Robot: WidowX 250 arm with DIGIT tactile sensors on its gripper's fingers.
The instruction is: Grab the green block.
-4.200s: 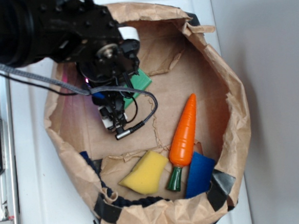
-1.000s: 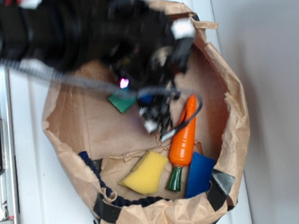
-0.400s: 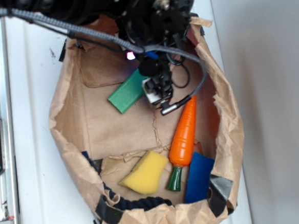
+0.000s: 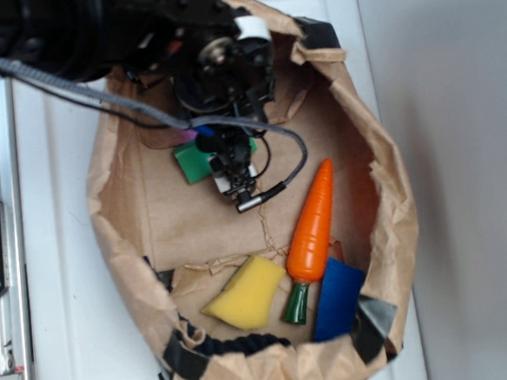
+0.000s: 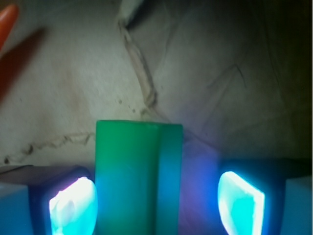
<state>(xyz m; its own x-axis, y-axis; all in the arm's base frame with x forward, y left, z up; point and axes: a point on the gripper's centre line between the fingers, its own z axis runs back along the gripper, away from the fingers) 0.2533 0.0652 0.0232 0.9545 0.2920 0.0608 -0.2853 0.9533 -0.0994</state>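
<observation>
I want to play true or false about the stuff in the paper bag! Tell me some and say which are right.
1. The green block sits between the gripper fingers. True.
2. The carrot is purple. False: it is orange with a dark green stem.
3. The blue block lies next to the carrot's stem end. True.
4. The yellow sponge is inside the gripper. False: it lies near the bag's bottom edge, away from the gripper.
5. The fingers are squeezing the green block tight. False: a gap shows on one side.
</observation>
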